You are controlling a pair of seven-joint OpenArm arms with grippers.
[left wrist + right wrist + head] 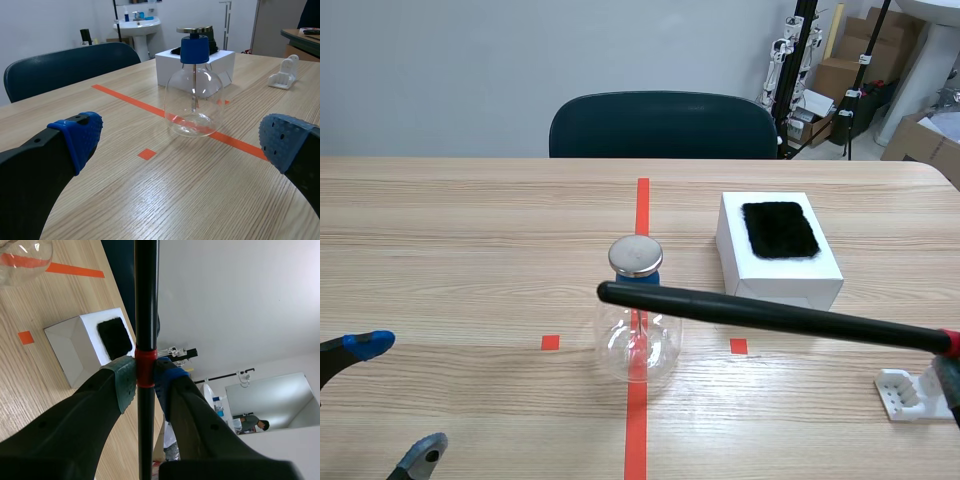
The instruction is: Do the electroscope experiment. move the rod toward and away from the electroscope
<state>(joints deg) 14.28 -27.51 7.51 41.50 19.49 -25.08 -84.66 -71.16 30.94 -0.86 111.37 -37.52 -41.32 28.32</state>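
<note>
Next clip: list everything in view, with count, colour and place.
electroscope: one, clear glass with blue collar and metal disc, on the centre tape line.
rod: one, black with red band, its tip crossing the electroscope's neck in the scene view.
box: one, white, beyond and right of the electroscope.
fur pad: one, black, on the box.
holder: one, white, table's near right.
chair: one, dark teal, behind the table.
table: one, light wood, filling the foreground.
left gripper: one, black, near left, jaws open.
right gripper: one, black, near right, jaws shut on the rod.
</note>
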